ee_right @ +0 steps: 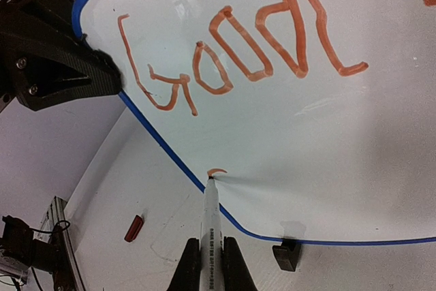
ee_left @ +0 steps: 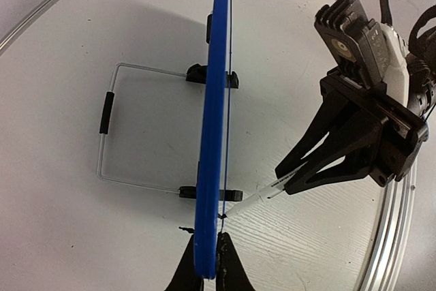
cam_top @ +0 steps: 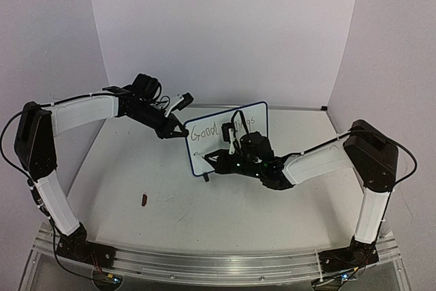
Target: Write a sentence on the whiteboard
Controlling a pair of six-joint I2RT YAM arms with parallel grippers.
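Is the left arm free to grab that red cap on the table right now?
Probably not: the left gripper is shut on the whiteboard. The red cap lies in the open, but it would have to let go first.

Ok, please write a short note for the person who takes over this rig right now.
Left claw: shut on the left edge of the whiteboard, which stands upright on the table.
Right claw: shut on the marker, tip touching the board low on the left.
Done: sentence has "Good" and further letters, partly hidden by the right arm.
Left: second line, only a first small stroke there.
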